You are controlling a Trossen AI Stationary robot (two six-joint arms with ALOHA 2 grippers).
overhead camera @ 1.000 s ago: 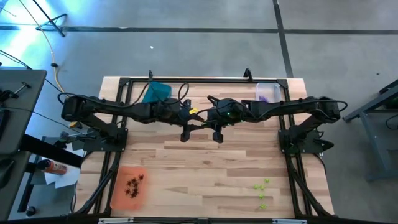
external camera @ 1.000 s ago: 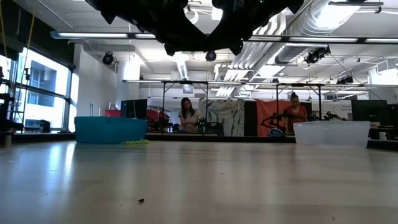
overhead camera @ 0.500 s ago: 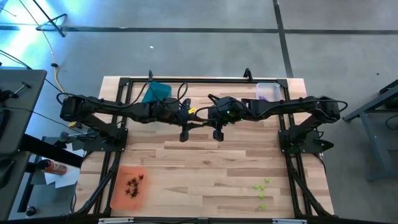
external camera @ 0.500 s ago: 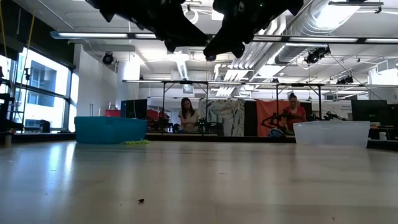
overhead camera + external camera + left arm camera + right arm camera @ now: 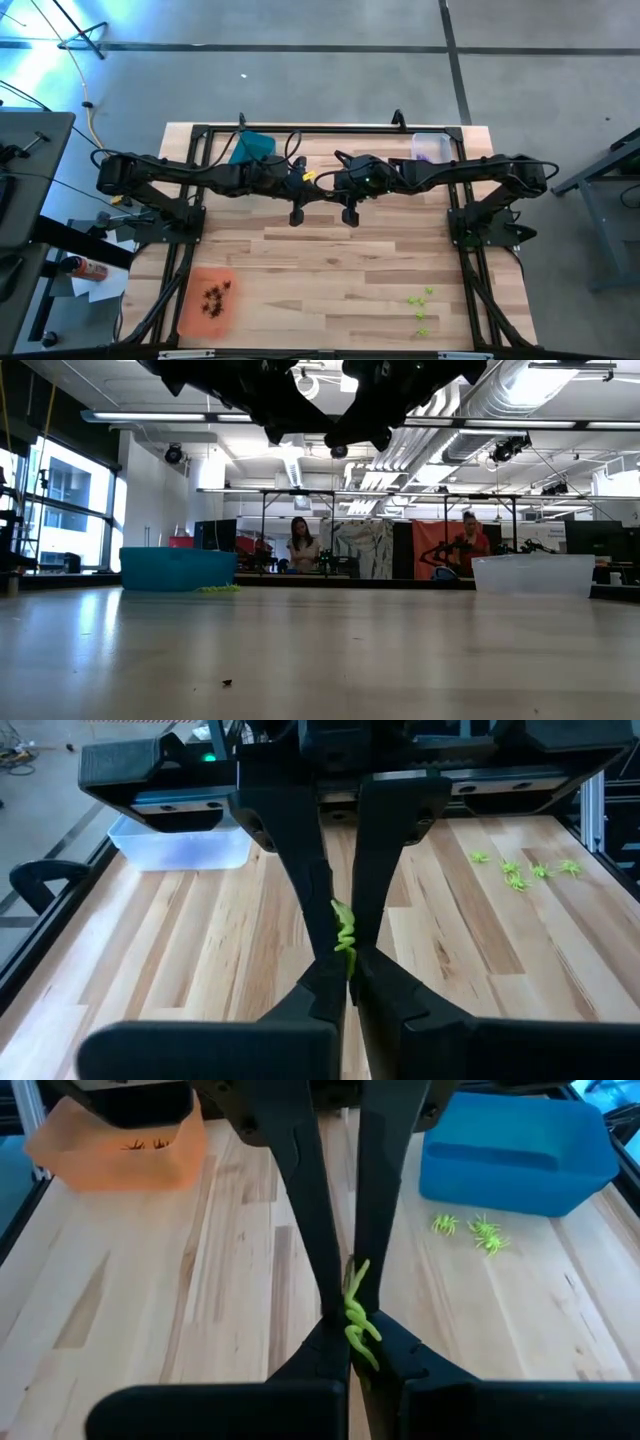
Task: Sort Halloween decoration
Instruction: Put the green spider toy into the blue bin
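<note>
My left gripper (image 5: 345, 955) pinches a lime spider (image 5: 344, 934); my right gripper (image 5: 352, 1315) (mid-table too) clamps the same one (image 5: 357, 1318).

The wooden table (image 5: 330, 270) bears three trays (teal (image 5: 252, 148), clear (image 5: 431, 147), orange (image 5: 209, 298)).

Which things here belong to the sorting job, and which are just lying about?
Job: lime green spiky plastic trinket pinched between left hand and right hand; loose green trinkets; orange plastic tray; teal plastic tray; clear plastic tray.
Lying about: clutter on side table; people in background.
</note>
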